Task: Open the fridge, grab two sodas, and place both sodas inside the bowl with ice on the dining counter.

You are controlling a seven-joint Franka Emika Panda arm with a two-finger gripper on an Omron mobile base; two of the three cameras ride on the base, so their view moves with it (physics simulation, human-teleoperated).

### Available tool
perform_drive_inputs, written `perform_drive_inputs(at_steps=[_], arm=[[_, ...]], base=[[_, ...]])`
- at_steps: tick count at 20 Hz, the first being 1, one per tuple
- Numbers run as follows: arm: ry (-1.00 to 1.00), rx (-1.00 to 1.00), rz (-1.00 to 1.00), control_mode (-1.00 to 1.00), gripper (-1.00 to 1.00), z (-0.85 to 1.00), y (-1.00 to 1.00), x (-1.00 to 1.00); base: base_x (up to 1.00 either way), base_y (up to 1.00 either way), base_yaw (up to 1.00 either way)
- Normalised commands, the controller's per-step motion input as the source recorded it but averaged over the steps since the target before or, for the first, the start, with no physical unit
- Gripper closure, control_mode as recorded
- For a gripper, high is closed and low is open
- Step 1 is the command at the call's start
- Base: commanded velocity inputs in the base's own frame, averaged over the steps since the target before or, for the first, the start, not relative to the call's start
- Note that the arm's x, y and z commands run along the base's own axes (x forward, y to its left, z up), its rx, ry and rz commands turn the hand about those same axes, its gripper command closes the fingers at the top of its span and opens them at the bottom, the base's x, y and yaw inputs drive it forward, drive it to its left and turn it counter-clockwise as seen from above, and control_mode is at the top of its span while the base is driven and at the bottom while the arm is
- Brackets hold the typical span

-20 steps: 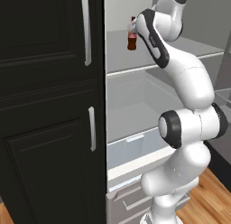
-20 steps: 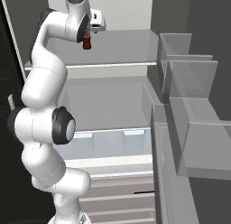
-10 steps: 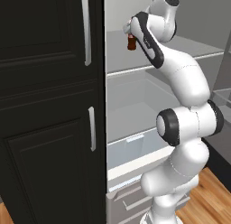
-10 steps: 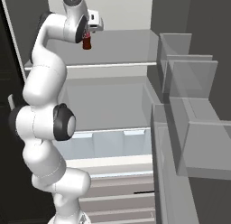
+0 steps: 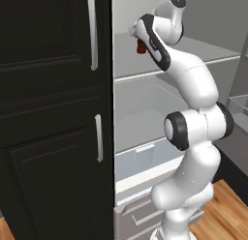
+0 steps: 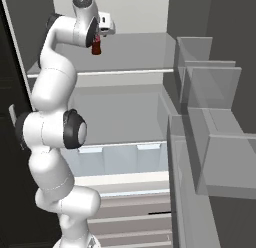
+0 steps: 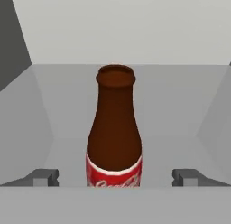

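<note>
First soda pickup: the gripper (image 7: pixel 115 175) stands wide open around the cola bottle (image 7: pixel 114 137) on the fridge shelf (image 6: pixel 135 54). Next, close and lift.

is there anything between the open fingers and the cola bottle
No. In the hand view the cola bottle stands upright on the fridge shelf, centred between the gripper fingers, with bare shelf on each side of it.
</note>
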Motion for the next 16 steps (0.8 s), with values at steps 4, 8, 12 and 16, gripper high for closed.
perform_drive_inputs(at_steps=[4, 8, 12, 16], arm=[[0.05, 0.0, 0.0, -1.0, -1.0, 0.0, 0.0, 0.3], [0.08, 0.0, 0.0, -1.0, -1.0, 0.0, 0.06, 0.27], [0.08, 0.0, 0.0, -1.0, 1.0, -0.01, 0.21, 0.24], [0.08, 0.0, 0.0, -1.0, 1.0, -0.03, 0.17, 0.14]], base=[[0.0, 0.0, 0.0], [0.0, 0.0, 0.0], [0.0, 0.0, 0.0], [0.0, 0.0, 0.0]])
